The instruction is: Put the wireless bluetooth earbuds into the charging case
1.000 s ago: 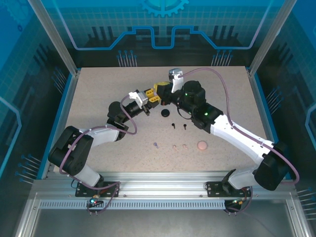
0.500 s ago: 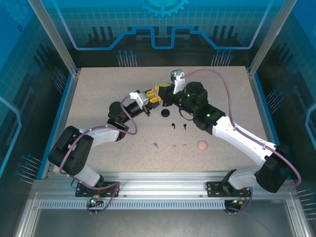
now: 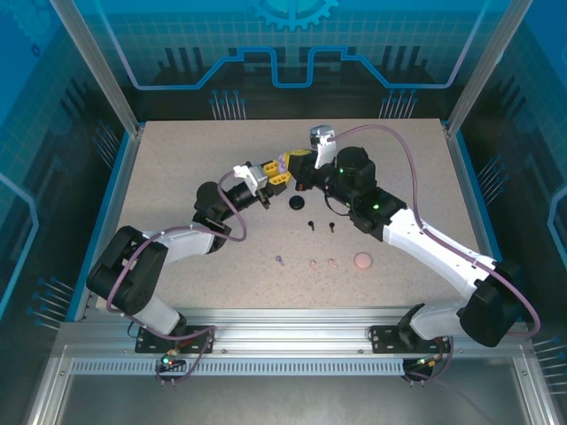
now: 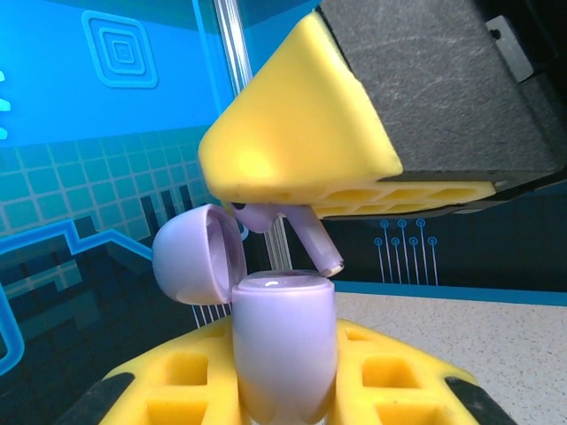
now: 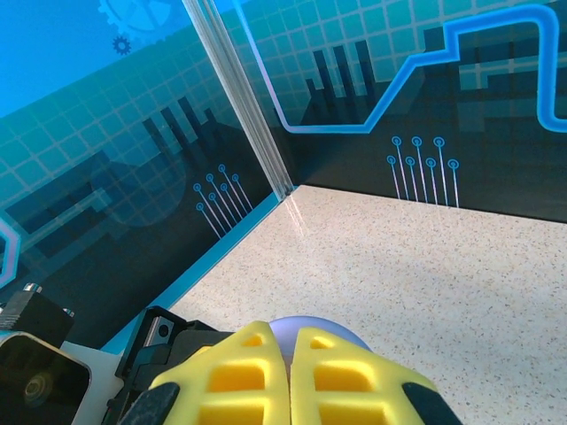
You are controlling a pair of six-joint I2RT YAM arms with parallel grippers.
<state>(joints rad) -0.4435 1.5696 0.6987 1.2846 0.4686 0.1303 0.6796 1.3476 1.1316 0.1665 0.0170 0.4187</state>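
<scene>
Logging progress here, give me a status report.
Left gripper shut on open lilac case. Right gripper shut on lilac earbud, stem angled above case. Nothing between them.

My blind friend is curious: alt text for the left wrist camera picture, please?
An open lilac case, gripped in the left hand, sits just under a lilac earbud pinched by the right hand, stem angled down toward it.

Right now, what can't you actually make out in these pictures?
- Left wrist view: inside of the lilac case, hidden by its own wall; head of the lilac earbud, tucked under a yellow finger.
- Right wrist view: a lilac shape, mostly behind the right gripper.
- Top view: the loose earbuds on the table, too small for detail.
</scene>
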